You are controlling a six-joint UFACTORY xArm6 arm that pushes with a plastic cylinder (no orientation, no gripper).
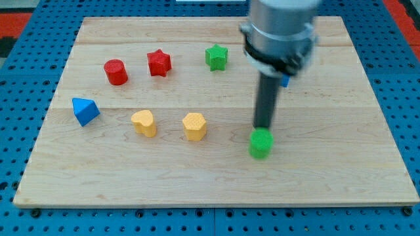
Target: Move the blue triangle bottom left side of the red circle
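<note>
A blurred grey metallic cylinder with a dark band around its lower edge narrows into a straight dark rod ending at my tip [263, 128].

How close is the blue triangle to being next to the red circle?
It already seems done: the blue triangle block sits down-left of the red circle block on the wooden board. Nothing is being pushed there; my tip is far right, just above the green cylinder block. Little seems left.
</note>
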